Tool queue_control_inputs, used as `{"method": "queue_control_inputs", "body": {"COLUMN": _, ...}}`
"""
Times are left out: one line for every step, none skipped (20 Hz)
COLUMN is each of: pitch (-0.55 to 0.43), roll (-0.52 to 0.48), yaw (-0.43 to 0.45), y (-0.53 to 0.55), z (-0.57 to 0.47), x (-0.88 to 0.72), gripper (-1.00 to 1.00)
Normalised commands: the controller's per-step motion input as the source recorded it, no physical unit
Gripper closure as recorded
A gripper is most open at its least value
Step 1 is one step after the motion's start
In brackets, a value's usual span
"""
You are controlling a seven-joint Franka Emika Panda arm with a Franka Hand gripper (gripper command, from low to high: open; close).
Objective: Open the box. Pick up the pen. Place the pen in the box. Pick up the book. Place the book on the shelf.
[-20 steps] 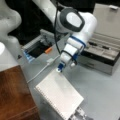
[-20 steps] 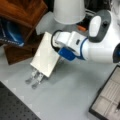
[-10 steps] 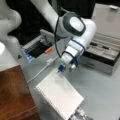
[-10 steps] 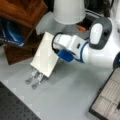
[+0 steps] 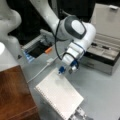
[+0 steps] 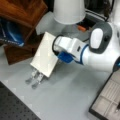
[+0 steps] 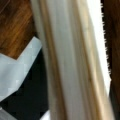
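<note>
Shelf [image 5: 15, 92]: reddish wooden board, seen at a front view's left bottom.
Box [image 5: 105, 53]: lid raised, seen at the right.
Book [image 5: 58, 96]: white, spiral-bound, propped tilted on a metal stand [image 6: 35, 78]; judged light, stiff-covered, best gripped across its top edge.
Gripper [image 5: 66, 70]: at that edge; fingers open.
</note>
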Motion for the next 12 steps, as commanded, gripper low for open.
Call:
{"method": "queue_control_inputs", "body": {"pitch": -0.135, "roll": -0.339, "yaw": 0.059, "y": 0.01, "z": -0.16, "x": 0.02, "gripper": 1.00}}
{"method": "queue_control_inputs", "body": {"pitch": -0.144, "roll": -0.317, "yaw": 0.058, "y": 0.00, "z": -0.18, "x": 0.02, "gripper": 1.00}}
{"method": "queue_control_inputs", "body": {"pitch": -0.149, "roll": -0.302, "yaw": 0.054, "y": 0.00, "z": -0.19, "x": 0.01, "gripper": 1.00}}
{"method": "queue_control_inputs", "body": {"pitch": -0.151, "roll": -0.299, "yaw": 0.046, "y": 0.02, "z": -0.20, "x": 0.00, "gripper": 1.00}}
{"method": "queue_control_inputs", "body": {"pitch": -0.154, "roll": -0.295, "yaw": 0.045, "y": 0.03, "z": -0.20, "x": -0.01, "gripper": 1.00}}
{"method": "queue_control_inputs", "body": {"pitch": -0.159, "roll": -0.293, "yaw": 0.045, "y": 0.04, "z": -0.20, "x": -0.01, "gripper": 1.00}}
{"method": "queue_control_inputs", "body": {"pitch": -0.157, "roll": -0.292, "yaw": 0.047, "y": 0.04, "z": -0.19, "x": -0.02, "gripper": 1.00}}
{"method": "queue_control_inputs", "body": {"pitch": -0.160, "roll": -0.287, "yaw": 0.052, "y": 0.05, "z": -0.18, "x": -0.02, "gripper": 1.00}}
{"method": "queue_control_inputs", "body": {"pitch": -0.154, "roll": -0.278, "yaw": 0.053, "y": 0.06, "z": -0.17, "x": -0.02, "gripper": 1.00}}
{"method": "queue_control_inputs", "body": {"pitch": -0.146, "roll": -0.275, "yaw": 0.056, "y": 0.06, "z": -0.15, "x": -0.02, "gripper": 1.00}}
{"method": "queue_control_inputs", "body": {"pitch": -0.139, "roll": -0.273, "yaw": 0.059, "y": 0.07, "z": -0.13, "x": -0.03, "gripper": 1.00}}
{"method": "queue_control_inputs", "body": {"pitch": -0.133, "roll": -0.273, "yaw": 0.061, "y": 0.07, "z": -0.13, "x": -0.03, "gripper": 1.00}}
